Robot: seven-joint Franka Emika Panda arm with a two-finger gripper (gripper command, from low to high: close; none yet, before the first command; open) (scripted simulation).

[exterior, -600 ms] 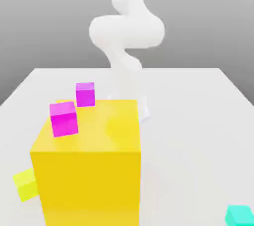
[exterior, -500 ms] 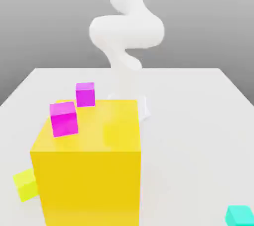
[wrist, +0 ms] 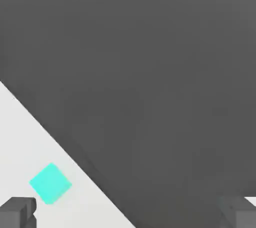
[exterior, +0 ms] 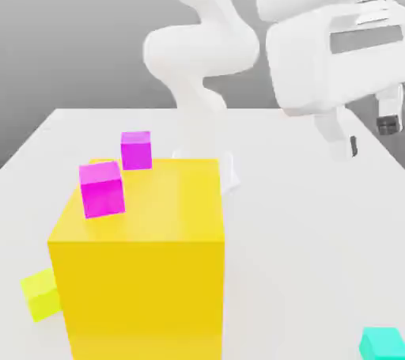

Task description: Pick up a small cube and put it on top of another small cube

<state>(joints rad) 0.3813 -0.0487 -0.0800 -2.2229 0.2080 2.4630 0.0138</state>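
Fingers (exterior: pixel 342 135) wide apart, nothing between them: that's my gripper (exterior: pixel 369 134), open and up in the air toward the exterior view's right, tips pointing down, with the bench's far right corner behind it. The small cyan cube (exterior: pixel 383 344) sits down on the bench (exterior: pixel 308 255), well below the gripper and untouched, out toward the exterior view's right and closer to the camera than the far edge. On the hand camera I've got it too, near a bench edge, a strip of white surface between them; which edge that is, I can't tell.

Over to the exterior view's left, the big yellow block (exterior: pixel 142 295) towers over everything small. Two magenta cubes appear to be up on its top: the nearer magenta cube (exterior: pixel 103 191) by the top's left edge and slightly turned, the farther magenta cube (exterior: pixel 136 151) close to the far edge. Just past the block's left side, there's the yellow-green cube (exterior: pixel 41 295), turned at an angle and partly hidden by the block. Behind the block, I see the arm's base (exterior: pixel 228 172).
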